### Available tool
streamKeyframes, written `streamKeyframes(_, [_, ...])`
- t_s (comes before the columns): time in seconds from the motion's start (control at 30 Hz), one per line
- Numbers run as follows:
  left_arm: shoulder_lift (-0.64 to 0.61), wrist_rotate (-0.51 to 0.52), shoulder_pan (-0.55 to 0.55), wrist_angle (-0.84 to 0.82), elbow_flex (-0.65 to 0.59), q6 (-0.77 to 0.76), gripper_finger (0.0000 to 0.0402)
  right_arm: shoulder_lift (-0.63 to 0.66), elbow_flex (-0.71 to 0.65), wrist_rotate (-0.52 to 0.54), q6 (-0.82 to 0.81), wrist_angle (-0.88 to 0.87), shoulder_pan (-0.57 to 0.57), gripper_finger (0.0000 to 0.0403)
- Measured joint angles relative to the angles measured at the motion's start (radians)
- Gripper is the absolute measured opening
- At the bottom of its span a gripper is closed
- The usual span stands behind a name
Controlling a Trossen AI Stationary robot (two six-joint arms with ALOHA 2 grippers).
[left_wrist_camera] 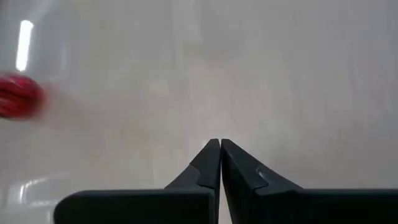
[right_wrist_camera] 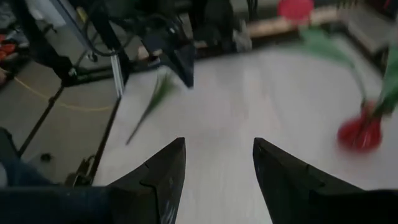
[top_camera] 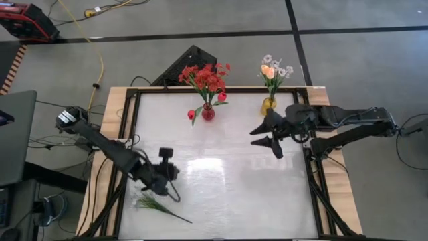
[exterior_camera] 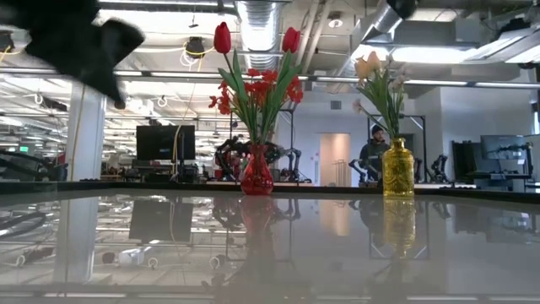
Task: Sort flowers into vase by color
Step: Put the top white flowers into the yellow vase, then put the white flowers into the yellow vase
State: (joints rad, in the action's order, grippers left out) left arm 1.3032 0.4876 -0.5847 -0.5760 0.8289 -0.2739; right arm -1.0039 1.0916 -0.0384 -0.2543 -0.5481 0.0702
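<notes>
The left gripper (left_wrist_camera: 220, 146), fingers together and empty above the table (top_camera: 227, 194), should reopen over the stem (top_camera: 164, 209) lying beside it; right gripper (right_wrist_camera: 217, 155) waits, fingers apart.

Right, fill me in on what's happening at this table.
Two robot arms are sorting artificial flowers by colour. The red vase already holds red flowers, and the yellow vase holds pale ones. One green stem lies on the table's near left. The left gripper hangs above the table beside that stem, shut and holding nothing. The right gripper waits open near the yellow vase.
</notes>
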Motion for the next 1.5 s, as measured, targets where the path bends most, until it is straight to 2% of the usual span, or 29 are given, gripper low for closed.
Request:
streamKeyframes(0.07, [-0.035, -0.019, 0.046, 0.004, 0.026, 0.030, 0.0001, 0.000, 0.017, 0.005, 0.046, 0.037, 0.000, 0.0214])
streamKeyframes(0.23, [-0.083, -0.299, 0.131, -0.010, 0.031, -0.054, 0.0002, -0.001, 0.023, 0.013, 0.102, 0.070, 0.000, 0.0214])
streamKeyframes(0.33, [-0.070, -0.413, 0.118, -0.024, 0.031, -0.060, 0.0008, -0.012, 0.023, 0.015, 0.104, 0.051, 0.000, 0.0214])
streamKeyframes(0.43, [-0.048, -0.475, 0.075, -0.018, 0.031, 0.002, 0.0029, -0.032, 0.023, 0.015, 0.105, 0.027, -0.001, 0.0214])
streamKeyframes(0.53, [-0.023, -0.506, 0.020, -0.019, 0.031, 0.012, 0.0068, -0.053, 0.023, 0.015, 0.105, -0.012, -0.001, 0.0214])
streamKeyframes(0.63, [0.002, -0.504, -0.034, -0.017, 0.031, -0.043, 0.0118, -0.080, 0.022, 0.015, 0.105, -0.046, -0.001, 0.0214])
streamKeyframes(0.83, [0.104, -0.449, -0.148, -0.010, 0.031, -0.147, 0.0225, -0.134, 0.022, 0.014, 0.128, -0.053, 0.000, 0.0214])
streamKeyframes(1.0, [0.202, -0.482, -0.224, 0.020, 0.031, -0.224, 0.0268, -0.160, 0.022, 0.012, 0.198, -0.050, 0.000, 0.0214])
streamKeyframes(1.17, [0.304, -0.468, -0.278, 0.013, 0.031, -0.294, 0.0270, -0.162, 0.022, 0.010, 0.255, -0.040, -0.011, 0.0214])
streamKeyframes(1.3, [0.363, -0.458, -0.301, 0.002, 0.037, -0.327, 0.0244, -0.160, 0.022, 0.008, 0.263, -0.019, -0.031, 0.0214])
streamKeyframes(1.4, [0.368, -0.446, -0.307, -0.007, 0.040, -0.360, 0.0194, -0.159, 0.022, 0.009, 0.263, 0.007, -0.042, 0.0214])
streamKeyframes(1.5, [0.347, -0.423, -0.306, -0.070, 0.070, -0.345, 0.0114, -0.159, 0.033, 0.008, 0.263, 0.007, -0.047, 0.0214])
